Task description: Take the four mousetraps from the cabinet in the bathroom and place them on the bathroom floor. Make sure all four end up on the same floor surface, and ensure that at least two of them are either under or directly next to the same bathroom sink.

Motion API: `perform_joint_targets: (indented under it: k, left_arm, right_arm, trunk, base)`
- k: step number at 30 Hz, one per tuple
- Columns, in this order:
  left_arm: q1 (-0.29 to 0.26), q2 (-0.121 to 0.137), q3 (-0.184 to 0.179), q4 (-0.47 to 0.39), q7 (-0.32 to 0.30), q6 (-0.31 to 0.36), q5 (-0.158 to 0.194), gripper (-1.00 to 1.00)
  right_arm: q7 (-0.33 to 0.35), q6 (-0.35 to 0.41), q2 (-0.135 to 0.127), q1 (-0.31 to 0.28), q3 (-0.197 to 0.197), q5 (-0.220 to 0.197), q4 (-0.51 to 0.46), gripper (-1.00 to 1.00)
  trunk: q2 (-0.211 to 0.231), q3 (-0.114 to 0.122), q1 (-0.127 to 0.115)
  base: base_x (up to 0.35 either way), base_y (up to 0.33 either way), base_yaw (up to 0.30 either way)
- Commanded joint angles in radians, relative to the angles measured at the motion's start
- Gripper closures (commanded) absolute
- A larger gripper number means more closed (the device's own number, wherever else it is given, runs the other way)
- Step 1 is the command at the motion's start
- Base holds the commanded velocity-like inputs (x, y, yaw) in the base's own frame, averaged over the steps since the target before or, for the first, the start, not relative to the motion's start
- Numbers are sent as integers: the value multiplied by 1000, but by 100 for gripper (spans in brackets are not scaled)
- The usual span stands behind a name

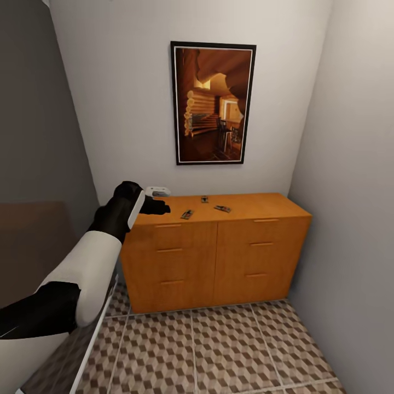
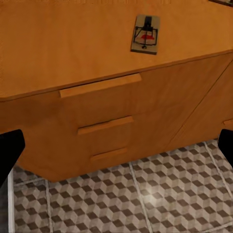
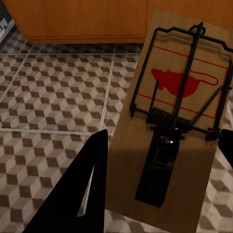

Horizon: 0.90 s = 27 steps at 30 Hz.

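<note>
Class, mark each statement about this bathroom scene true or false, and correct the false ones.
1. Three mousetraps lie on the cabinet top: nearest, middle, far. True.
2. The right gripper is empty. False: it holds a mousetrap.
3. The left gripper is by the cabinet's left end. True.
4. A mirror hangs above the cabinet. False: it is a framed picture.
5. The cabinet doors stand open. False: they are shut.

Mousetrap [image 3: 177, 141]: wooden board, black wire spring, red mouse print, clamped between the right gripper [image 3: 162, 170] jaws. Below: cube-patterned tiled floor [image 3: 53, 102]. Beyond: orange-brown cabinet [image 3: 77, 19] base.
</note>
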Motion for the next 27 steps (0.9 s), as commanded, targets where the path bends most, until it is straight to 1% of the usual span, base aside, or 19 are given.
perform_joint_targets:
  k: [1, 7, 9, 10, 11, 13, 22, 27]
  left_arm:
    - [-1, 0, -1, -1, -8, 3, -8, -100]
    - [-1, -1, -7, 1, -9, 3, -8, -100]
    - [-2, -1, -18, 1, -9, 3, -8, -100]
    - [-2, -1, -32, 2, -9, 3, -8, -100]
    - [-2, -1, -39, 4, -9, 3, -8, -100]
    - [-1, -1, -45, 7, -9, 3, -8, -100]
    - [-2, 0, -53, 14, -10, 3, -8, -100]
    - [-2, 0, -53, 13, -14, 3, -8, -100]
  right_arm:
    - [2, -2, 0, -1, 3, -2, 0, 100]
    - [2, -2, 0, -1, 3, -2, 0, 100]
    - [2, -2, 0, -1, 3, -2, 0, 100]
    - [2, -2, 0, -1, 3, -2, 0, 100]
    - [2, -2, 0, -1, 3, -2, 0, 100]
    - [2, -2, 0, -1, 3, -2, 0, 100]
    - [2, -2, 0, -1, 3, -2, 0, 100]
    - [2, -2, 0, -1, 3, -2, 0, 100]
  trunk:
    - [-1, -1, 0]
    - [-1, -1, 0]
    - [-1, -1, 0]
    - [-1, -1, 0]
    - [-1, -1, 0]
    - [-1, -1, 0]
    - [-1, -1, 0]
    - [-1, -1, 0]
  base:
    - [265, 0, 0]
    - [310, 0, 0]
    - [326, 0, 0]
    - [329, 0, 0]
    - [330, 0, 0]
    - [330, 0, 0]
    - [323, 0, 0]
    - [71, 0, 0]
